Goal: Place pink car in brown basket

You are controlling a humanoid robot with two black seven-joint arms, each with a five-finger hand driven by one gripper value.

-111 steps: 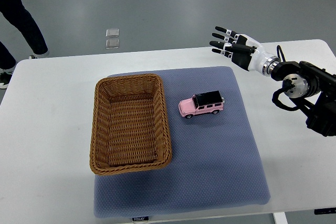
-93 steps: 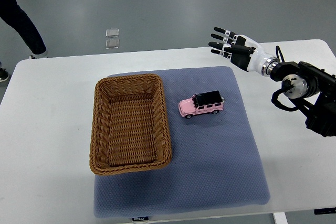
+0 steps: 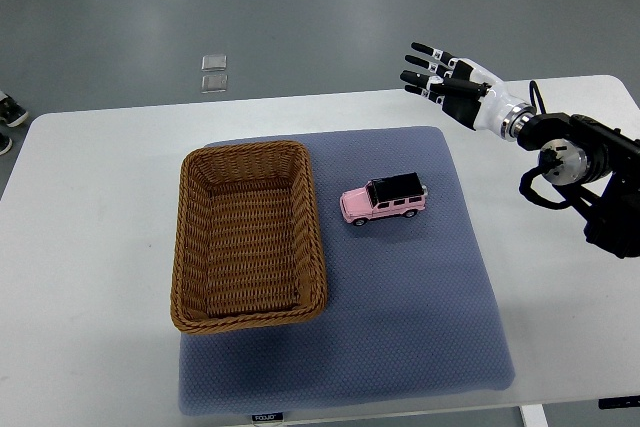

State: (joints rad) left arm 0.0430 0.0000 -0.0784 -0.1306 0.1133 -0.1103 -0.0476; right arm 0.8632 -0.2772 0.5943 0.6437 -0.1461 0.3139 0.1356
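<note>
The right hand (image 3: 448,85) has its fingers spread apart, holding nothing, far from the pink car (image 3: 384,199) beside the brown basket (image 3: 247,235)

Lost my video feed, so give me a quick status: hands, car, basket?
Right hand open, empty, above table's far edge. Left arm not in view. Pink car on blue mat, beside brown basket. Basket empty, path clear.

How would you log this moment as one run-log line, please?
right robot hand: open, over far table edge | pink car: on blue mat, ungrasped | brown basket: empty | left: unseen
</note>
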